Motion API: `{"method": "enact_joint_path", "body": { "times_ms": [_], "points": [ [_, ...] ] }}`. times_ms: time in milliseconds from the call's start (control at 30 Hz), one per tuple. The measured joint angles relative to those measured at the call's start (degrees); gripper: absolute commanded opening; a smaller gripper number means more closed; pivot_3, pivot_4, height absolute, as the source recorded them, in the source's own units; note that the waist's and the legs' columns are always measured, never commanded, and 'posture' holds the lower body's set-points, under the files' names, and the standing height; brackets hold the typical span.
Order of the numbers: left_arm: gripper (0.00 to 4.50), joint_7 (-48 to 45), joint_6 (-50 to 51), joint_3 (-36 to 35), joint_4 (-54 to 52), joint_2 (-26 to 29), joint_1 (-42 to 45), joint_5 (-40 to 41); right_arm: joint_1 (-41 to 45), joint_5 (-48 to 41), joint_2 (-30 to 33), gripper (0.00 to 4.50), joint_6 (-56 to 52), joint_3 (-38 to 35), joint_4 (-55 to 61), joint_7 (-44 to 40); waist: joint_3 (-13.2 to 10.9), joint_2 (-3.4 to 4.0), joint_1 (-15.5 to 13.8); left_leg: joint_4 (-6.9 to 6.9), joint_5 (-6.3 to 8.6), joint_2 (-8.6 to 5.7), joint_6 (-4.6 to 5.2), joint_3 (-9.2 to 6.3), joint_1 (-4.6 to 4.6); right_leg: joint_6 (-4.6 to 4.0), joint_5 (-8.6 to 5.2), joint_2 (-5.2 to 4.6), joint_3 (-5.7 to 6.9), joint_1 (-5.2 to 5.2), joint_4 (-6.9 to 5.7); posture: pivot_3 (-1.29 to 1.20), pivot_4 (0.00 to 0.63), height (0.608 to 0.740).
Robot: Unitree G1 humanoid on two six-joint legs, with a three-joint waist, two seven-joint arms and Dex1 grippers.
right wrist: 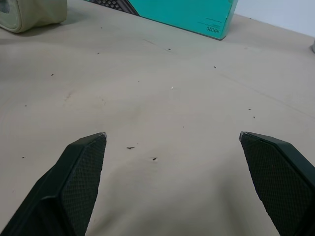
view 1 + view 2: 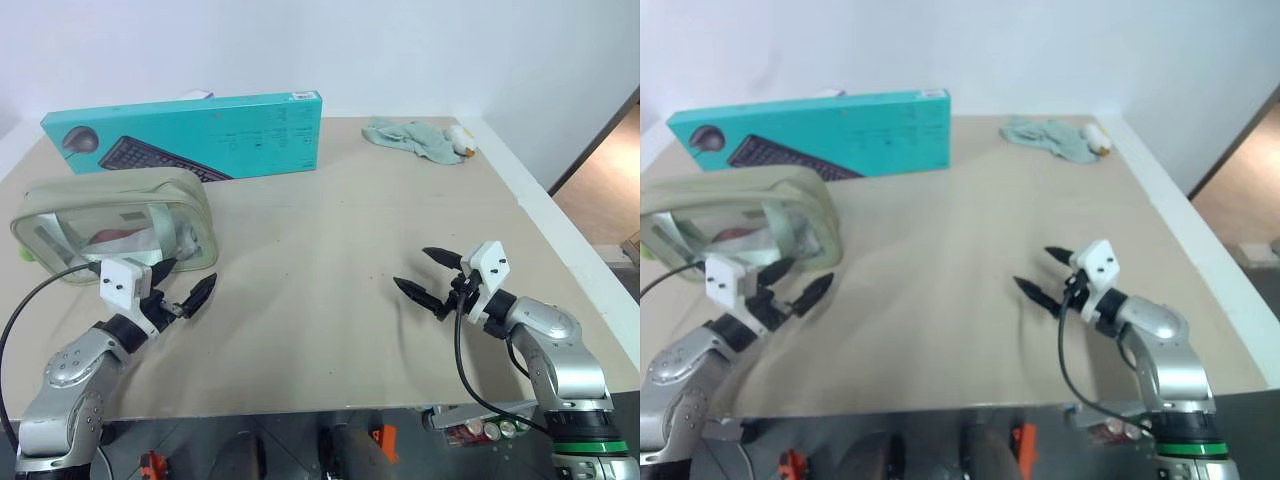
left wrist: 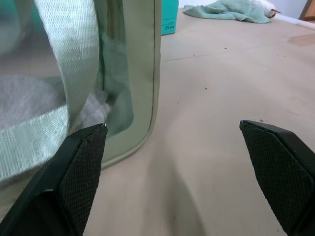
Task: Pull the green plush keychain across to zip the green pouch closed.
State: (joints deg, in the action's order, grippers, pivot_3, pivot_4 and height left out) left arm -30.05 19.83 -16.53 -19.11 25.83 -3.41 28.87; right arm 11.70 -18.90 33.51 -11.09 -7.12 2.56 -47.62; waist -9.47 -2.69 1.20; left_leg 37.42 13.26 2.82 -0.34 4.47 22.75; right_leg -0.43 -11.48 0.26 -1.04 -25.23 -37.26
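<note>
A lab-like room: beige table against plain white wall

A broad table with a matt beige top and a white edge took up most of the frame. Behind it, across the top, stood a plain white wall, evenly lit and without windows. At the right edge a wedge of brownish wooden floor showed beside a dark vertical strip. Below the table's near edge, at the bottom, the floor was dark grey.
</note>
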Motion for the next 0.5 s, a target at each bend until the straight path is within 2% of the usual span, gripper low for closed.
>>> {"method": "enact_joint_path", "body": {
  "times_ms": [500],
  "points": [
    [4.46,6.01,-2.07,-3.73,-3.28,-2.87,-4.50,0.16,7.78,-1.58,-2.17,4.50,-4.03,5.31,-0.46,-2.17,0.00,0.00,0.11,0.02,0.00,0.11,0.00,0.06,-0.02,-0.10,0.03,0.06,-0.04,-0.03,0.00,0.00,0.150,0.740]
  ]
}}
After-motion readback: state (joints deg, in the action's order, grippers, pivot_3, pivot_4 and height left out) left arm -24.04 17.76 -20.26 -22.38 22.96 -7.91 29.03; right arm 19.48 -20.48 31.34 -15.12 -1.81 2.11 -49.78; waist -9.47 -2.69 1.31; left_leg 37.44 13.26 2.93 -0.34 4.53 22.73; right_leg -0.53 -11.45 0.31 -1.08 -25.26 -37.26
